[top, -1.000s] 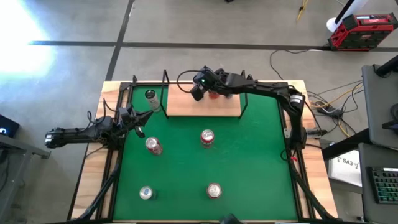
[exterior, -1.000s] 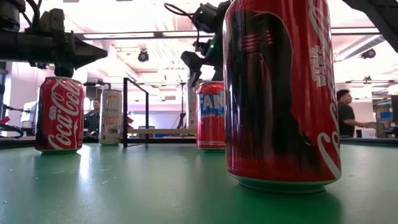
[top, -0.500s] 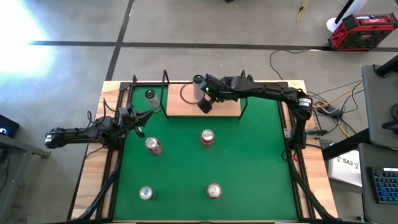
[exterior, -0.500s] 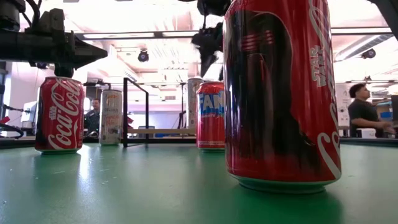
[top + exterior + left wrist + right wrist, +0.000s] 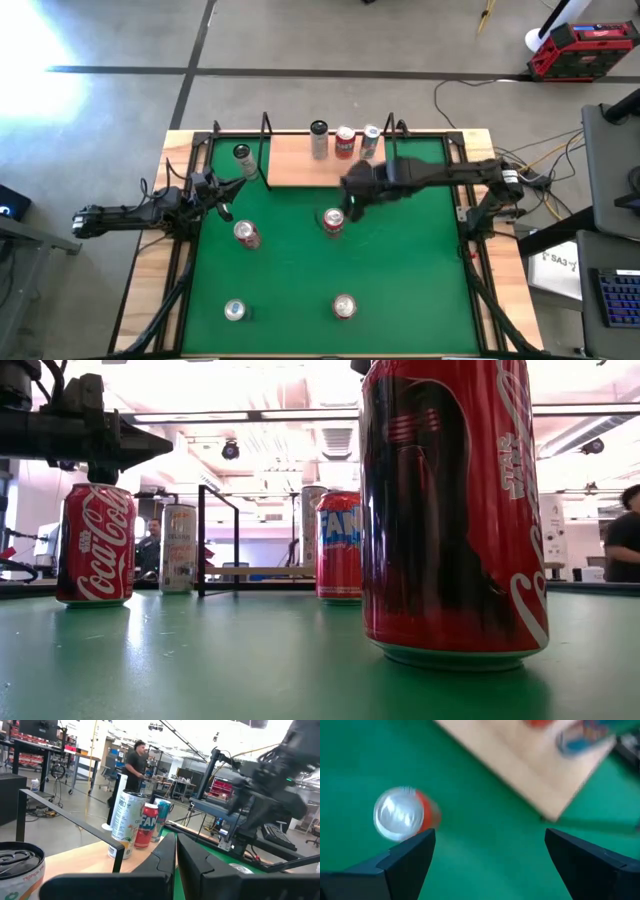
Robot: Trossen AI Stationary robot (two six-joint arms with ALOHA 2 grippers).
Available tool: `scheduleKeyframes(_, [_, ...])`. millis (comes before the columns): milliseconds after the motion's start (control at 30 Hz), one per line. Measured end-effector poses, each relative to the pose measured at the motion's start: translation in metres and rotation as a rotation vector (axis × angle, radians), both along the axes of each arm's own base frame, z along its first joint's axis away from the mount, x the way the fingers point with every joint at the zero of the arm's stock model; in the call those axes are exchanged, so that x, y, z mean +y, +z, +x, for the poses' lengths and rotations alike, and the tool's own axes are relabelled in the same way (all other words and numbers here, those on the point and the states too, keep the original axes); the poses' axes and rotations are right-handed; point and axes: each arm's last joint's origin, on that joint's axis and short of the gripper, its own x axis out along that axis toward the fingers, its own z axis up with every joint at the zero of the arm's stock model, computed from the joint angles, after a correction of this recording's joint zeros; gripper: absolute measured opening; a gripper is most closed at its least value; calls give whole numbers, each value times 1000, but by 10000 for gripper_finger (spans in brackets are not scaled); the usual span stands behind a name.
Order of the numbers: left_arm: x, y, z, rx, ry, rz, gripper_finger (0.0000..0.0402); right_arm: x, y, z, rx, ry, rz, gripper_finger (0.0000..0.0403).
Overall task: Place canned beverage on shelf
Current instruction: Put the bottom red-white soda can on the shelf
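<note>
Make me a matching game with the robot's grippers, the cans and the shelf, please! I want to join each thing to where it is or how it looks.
Things:
1. left gripper
2. right gripper
3. shelf
4. tall can

Places or states:
A. open, above the green mat next to the middle can
B. standing on the mat just left of the shelf
C. shut, at the left edge of the mat
D. holding three cans in a row along its far edge

Pairs: 1-C, 2-A, 3-D, 4-B
</note>
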Motion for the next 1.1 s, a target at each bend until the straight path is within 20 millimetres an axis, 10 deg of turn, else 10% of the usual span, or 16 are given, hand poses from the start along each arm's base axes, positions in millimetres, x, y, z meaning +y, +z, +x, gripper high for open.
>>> scheduleKeyframes(367, [0,0,0,0,0,0,0,123,-17,-33,-67,-181,76,368])
scheduleKeyframes(567, [0,0,0,-1,0,0,0,174,-37,-47,-100,74,92,368])
scheduleKeyframes(1100, [0,0,0,0,0,0,0,211,-52,-37,-145,1008,-16,368])
